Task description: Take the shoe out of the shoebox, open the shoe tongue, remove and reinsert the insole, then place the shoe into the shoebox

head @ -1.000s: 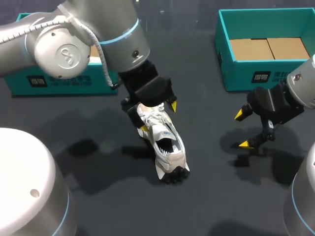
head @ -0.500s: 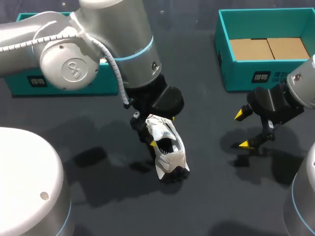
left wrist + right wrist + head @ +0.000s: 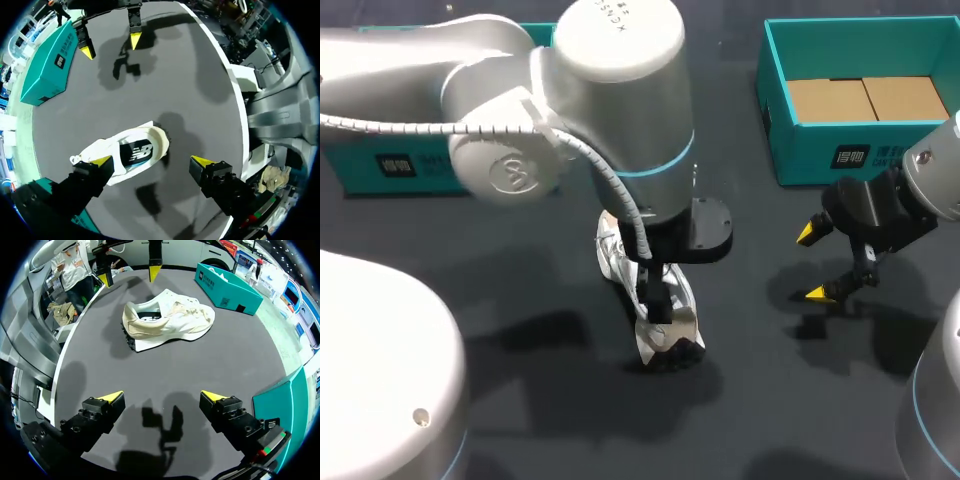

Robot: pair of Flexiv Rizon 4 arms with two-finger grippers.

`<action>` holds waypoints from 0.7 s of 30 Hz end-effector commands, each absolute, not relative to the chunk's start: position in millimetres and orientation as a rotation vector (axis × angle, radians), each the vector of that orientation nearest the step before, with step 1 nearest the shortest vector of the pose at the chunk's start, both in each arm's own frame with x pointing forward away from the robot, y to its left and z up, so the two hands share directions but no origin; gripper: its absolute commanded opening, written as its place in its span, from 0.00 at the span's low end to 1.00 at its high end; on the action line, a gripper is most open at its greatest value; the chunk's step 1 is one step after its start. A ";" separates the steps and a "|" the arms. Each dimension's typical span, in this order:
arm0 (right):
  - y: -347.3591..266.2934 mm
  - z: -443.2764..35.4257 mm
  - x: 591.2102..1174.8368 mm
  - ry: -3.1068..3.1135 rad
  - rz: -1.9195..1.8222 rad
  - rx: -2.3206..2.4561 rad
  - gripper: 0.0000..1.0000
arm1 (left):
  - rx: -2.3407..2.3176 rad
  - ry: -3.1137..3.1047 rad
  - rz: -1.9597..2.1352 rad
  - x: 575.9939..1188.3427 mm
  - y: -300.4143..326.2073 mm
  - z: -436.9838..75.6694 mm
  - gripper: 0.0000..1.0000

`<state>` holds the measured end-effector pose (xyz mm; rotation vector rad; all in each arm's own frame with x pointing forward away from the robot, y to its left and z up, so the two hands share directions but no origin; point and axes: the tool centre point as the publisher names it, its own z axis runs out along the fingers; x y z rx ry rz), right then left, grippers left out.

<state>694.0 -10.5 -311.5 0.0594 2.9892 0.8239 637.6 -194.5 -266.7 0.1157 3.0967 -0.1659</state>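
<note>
The white shoe sits mid-table under the left gripper, whose fingers are spread wide above it. To the right, well apart, the right gripper also stands wide. The teal shoebox sits far right, and another teal box far left.

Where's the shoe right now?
In the head view, the shoe lies mid-table, out of the box, under my left gripper, whose jaws stand open over it.

A dark grey matte table, crossed by soft shadows.
</note>
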 end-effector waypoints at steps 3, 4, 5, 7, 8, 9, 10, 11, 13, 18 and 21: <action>-10.2 -311.7 692.9 2.988 0.820 0.061 1.00 | -0.179 3.090 0.120 628.3 -210.9 -281.9 1.00; -10.2 -311.7 692.9 2.988 0.820 0.061 1.00 | -0.230 3.078 0.118 626.4 -212.0 -287.3 1.00; -10.2 -311.7 692.9 2.988 0.820 0.061 1.00 | -0.285 3.058 0.132 624.4 -214.3 -291.9 1.00; -10.2 -311.7 692.9 2.988 0.820 0.061 1.00 | -0.310 3.063 0.105 621.2 -216.4 -299.2 1.00; -10.2 -311.7 692.9 2.988 0.820 0.061 1.00 | -0.346 3.062 0.102 621.3 -217.1 -301.8 1.00; -10.2 -311.7 692.9 2.988 0.820 0.061 1.00 | -0.369 3.065 0.095 621.1 -217.7 -304.7 1.00; -10.2 -311.7 692.9 2.988 0.820 0.061 1.00 | -0.373 3.074 0.072 620.9 -217.6 -307.1 1.00; -10.2 -311.7 692.9 2.988 0.820 0.061 1.00 | -0.415 3.059 0.063 620.9 -217.6 -309.9 1.00; -10.2 -311.7 692.9 2.988 0.820 0.061 1.00 | -0.415 3.072 0.031 621.5 -218.4 -315.3 1.00; -10.2 -311.7 692.9 2.988 0.820 0.061 1.00 | -0.472 3.067 0.002 626.8 -219.5 -329.1 1.00; -10.2 -311.7 692.9 2.988 0.820 0.061 1.00 | -0.481 3.077 -0.023 627.7 -219.6 -334.9 1.00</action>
